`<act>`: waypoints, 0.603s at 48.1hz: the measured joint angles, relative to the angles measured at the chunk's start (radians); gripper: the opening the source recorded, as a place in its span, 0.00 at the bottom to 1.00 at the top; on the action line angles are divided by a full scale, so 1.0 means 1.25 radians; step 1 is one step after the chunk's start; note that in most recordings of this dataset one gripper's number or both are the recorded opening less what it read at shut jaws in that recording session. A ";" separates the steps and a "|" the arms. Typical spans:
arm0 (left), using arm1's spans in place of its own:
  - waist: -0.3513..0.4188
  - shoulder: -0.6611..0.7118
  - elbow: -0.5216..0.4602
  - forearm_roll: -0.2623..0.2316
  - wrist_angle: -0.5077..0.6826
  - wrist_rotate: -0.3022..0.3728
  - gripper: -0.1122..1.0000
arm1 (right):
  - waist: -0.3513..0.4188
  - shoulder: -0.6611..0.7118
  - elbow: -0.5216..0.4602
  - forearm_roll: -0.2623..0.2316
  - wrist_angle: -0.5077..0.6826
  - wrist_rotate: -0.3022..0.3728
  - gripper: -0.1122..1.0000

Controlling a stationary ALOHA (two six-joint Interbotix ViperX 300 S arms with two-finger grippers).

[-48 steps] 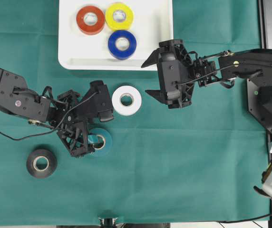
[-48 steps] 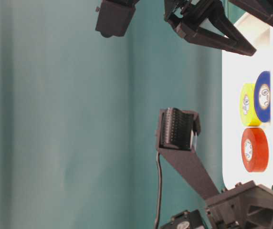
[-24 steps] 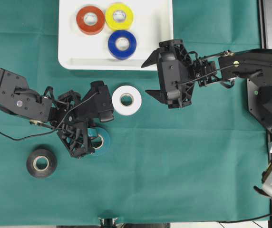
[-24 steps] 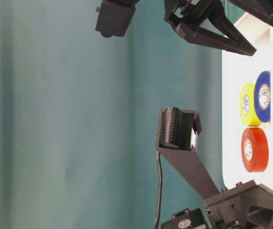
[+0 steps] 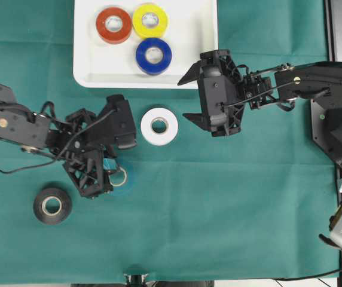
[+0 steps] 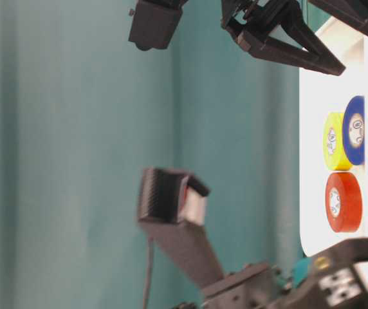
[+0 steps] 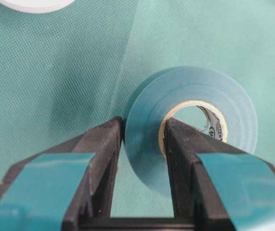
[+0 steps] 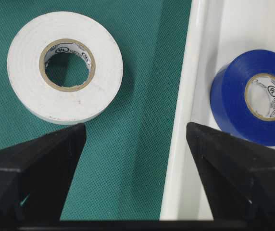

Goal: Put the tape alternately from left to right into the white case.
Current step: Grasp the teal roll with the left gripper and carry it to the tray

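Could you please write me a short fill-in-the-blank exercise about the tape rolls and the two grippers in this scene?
1. The white case holds ____ tape rolls.
2. The left gripper is shut on the ____ roll's wall, one finger in its core.
3. The open right gripper hovers near the ____ roll on the cloth.
4. The black roll lies ____ the case.

Missing words: three; teal; white; outside

white case (image 5: pixel 183 54) | rolls red (image 5: pixel 113 24) | yellow (image 5: pixel 150 20) | blue (image 5: pixel 153 55)

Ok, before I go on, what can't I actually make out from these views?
- Teal tape roll: overhead, the left pincer covers its left part; in the left wrist view its fingers hide the lower part.
- White case: the overhead view's top edge cuts off its far rim.
- Left arm in the table-level view: blurred.
- Tape core labels: too small to read in the overhead view.
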 measured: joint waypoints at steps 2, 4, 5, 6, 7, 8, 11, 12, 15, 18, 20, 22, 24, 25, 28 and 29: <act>0.001 -0.010 0.005 0.000 0.001 0.001 0.33 | 0.001 0.000 0.001 0.000 0.000 0.000 0.84; 0.005 -0.018 0.010 0.000 0.002 0.000 0.33 | 0.000 0.000 0.000 0.000 0.000 0.000 0.84; 0.007 -0.022 0.011 0.000 0.002 0.001 0.33 | 0.000 0.001 0.000 0.000 0.000 0.000 0.84; 0.010 -0.026 0.013 -0.001 0.002 0.001 0.33 | 0.000 0.001 0.000 0.000 0.001 0.000 0.83; 0.013 -0.029 0.016 0.000 0.004 0.001 0.33 | 0.000 0.000 0.000 0.000 0.000 0.000 0.84; 0.017 -0.032 0.018 0.000 0.005 0.001 0.33 | 0.000 0.001 0.000 0.000 0.000 0.000 0.84; 0.031 -0.040 0.026 0.000 0.005 0.000 0.33 | 0.000 0.000 0.000 0.000 0.000 0.000 0.84; 0.037 -0.043 0.028 0.000 0.005 0.001 0.33 | 0.000 0.000 0.000 0.000 0.000 0.000 0.84; 0.056 -0.049 0.036 0.000 0.005 0.005 0.33 | 0.000 0.000 0.000 0.000 0.000 0.000 0.84; 0.076 -0.053 0.039 0.000 0.005 0.018 0.33 | 0.000 0.000 0.001 0.000 0.000 0.000 0.84; 0.088 -0.054 0.042 0.000 0.005 0.032 0.33 | 0.000 0.000 0.000 0.000 0.000 -0.001 0.84; 0.101 -0.056 0.043 0.001 0.005 0.054 0.33 | 0.000 0.000 0.000 0.000 0.000 0.000 0.84; 0.113 -0.059 0.043 0.000 0.006 0.067 0.33 | 0.000 0.001 0.000 0.000 0.000 0.000 0.84; 0.119 -0.061 0.043 0.001 0.006 0.081 0.33 | 0.000 0.001 0.000 0.000 0.000 0.000 0.84; 0.141 -0.065 0.043 0.000 0.005 0.114 0.33 | 0.000 0.000 0.000 0.000 0.000 0.000 0.84; 0.148 -0.065 0.043 0.001 0.006 0.129 0.33 | 0.000 0.001 0.000 0.000 0.000 0.000 0.84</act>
